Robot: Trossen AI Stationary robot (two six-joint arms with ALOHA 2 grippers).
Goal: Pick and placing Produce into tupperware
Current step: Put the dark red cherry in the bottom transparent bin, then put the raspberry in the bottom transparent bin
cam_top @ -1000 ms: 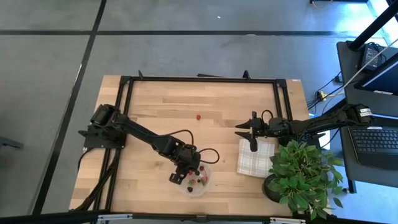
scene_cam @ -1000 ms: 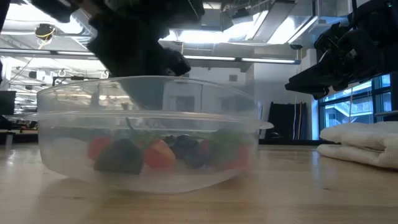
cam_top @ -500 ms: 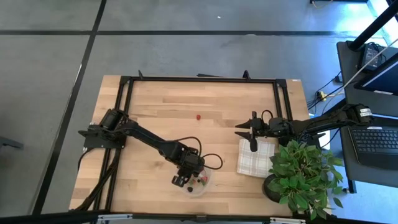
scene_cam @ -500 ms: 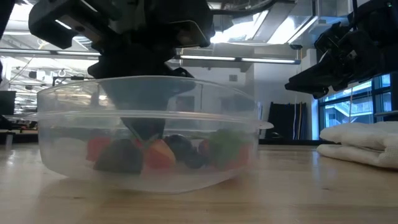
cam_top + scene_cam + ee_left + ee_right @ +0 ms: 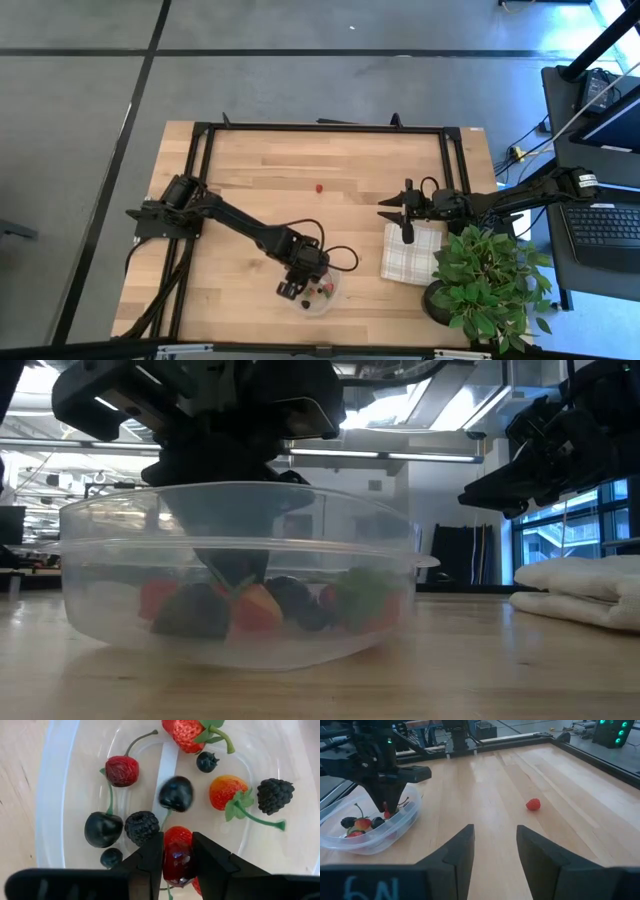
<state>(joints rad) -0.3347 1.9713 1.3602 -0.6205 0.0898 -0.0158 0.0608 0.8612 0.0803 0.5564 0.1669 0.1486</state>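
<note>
The tupperware (image 5: 335, 291) is a round clear container near the table's near edge, also in the low view (image 5: 100, 560), the left wrist view (image 5: 55, 795) and the right wrist view (image 5: 370, 840). Inside lie several berries, red, dark and black (image 5: 140, 825). One red berry (image 5: 318, 187) lies alone on the wood toward the far side (image 5: 533, 804). My left gripper (image 5: 177, 842) reaches down into the container (image 5: 232, 565) and is shut on a dark red cherry. My right gripper (image 5: 495, 847) (image 5: 398, 215) waits open, above the table beside the cloth. My left gripper holds a glossy dark red cherry (image 5: 177, 862), pinched between its two fingers. The fingers (image 5: 150, 855) come from above, pointing down into the tupperware. The cherry sits just over a red berry on the container floor; I cannot tell whether the two touch.
A folded white checked cloth (image 5: 410, 255) lies right of the container (image 5: 585, 590). A leafy potted plant (image 5: 485, 275) stands at the near right corner. A black frame (image 5: 320, 127) runs along the table's far and side edges. Bare wood spreads across the middle.
My left gripper has come down a little into the tupperware; in the last half second it has stayed still. The right arm has not moved.
</note>
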